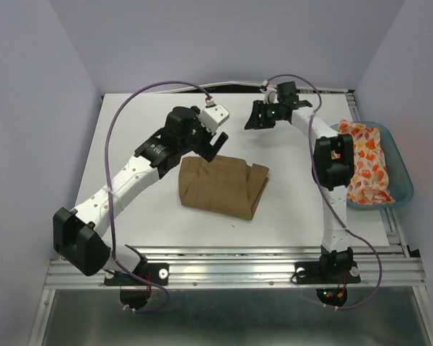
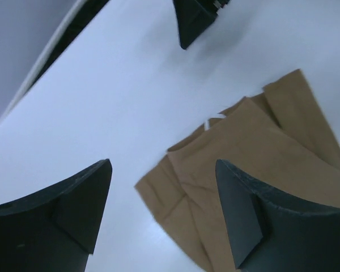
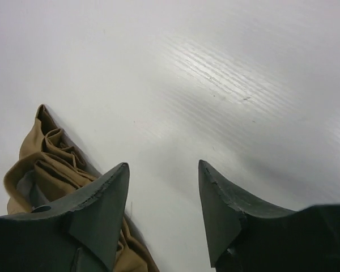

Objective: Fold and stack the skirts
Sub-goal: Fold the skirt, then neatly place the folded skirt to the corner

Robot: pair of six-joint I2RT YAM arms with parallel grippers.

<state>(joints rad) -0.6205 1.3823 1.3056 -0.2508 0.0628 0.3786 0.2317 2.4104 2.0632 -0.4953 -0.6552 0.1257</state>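
Note:
The tan-brown skirt (image 1: 220, 186) lies folded on the white table (image 1: 130, 137) at its middle. It also shows in the left wrist view (image 2: 255, 153) and at the lower left of the right wrist view (image 3: 45, 170). The leaf-print skirt (image 1: 366, 162) lies bunched in the teal tub (image 1: 403, 173) at the right. My left gripper (image 1: 211, 148) is open and empty, hovering high above the tan skirt's far left corner. My right gripper (image 1: 258, 119) is open and empty above bare table behind the skirt.
A raised rail runs along the table's far edge (image 1: 224, 91). The metal frame (image 1: 238, 270) with both arm bases is at the near edge. The purple cable (image 1: 123, 115) loops over the left arm.

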